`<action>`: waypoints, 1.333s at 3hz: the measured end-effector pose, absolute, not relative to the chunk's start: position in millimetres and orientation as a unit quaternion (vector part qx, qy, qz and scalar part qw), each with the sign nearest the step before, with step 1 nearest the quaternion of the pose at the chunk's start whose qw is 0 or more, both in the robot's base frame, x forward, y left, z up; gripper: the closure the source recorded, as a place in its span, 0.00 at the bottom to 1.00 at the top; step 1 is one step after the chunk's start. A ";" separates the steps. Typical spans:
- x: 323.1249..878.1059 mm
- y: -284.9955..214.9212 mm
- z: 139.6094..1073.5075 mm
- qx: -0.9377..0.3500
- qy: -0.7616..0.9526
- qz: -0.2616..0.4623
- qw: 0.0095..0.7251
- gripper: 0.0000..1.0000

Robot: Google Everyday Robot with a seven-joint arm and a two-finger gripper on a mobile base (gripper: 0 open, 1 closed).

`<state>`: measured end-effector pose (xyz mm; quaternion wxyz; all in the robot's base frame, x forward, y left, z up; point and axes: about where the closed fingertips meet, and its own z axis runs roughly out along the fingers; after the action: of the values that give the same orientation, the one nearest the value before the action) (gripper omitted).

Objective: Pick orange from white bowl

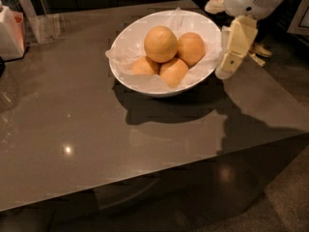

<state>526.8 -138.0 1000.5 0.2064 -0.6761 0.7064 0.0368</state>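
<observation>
We see the orange (pixel 160 43), the largest of four, resting on top of three smaller oranges (pixel 174 71) in the white bowl (pixel 117 75). The bowl is lined with crinkled white paper and stands on the dark table (pixel 72 129). The gripper (pixel 227 66) hangs just beside the bowl's rim on the right of the view, apart from the fruit. It is open. A clear plastic stand (pixel 43 27) sits near the table's far left edge.

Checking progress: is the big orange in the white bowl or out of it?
In. The orange rests on three others inside the white bowl; the claw hangs beside the bowl's rim, apart from the fruit.
</observation>
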 end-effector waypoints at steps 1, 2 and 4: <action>539.2 -132.8 1020.3 -0.673 0.700 0.028 0.236 0.00; 543.4 -131.1 1015.9 -0.669 0.702 0.032 0.242 0.00; 589.8 -77.2 993.9 -0.705 0.662 0.073 0.244 0.00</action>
<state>589.8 -77.2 993.9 0.2437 -0.7054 0.6616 0.0731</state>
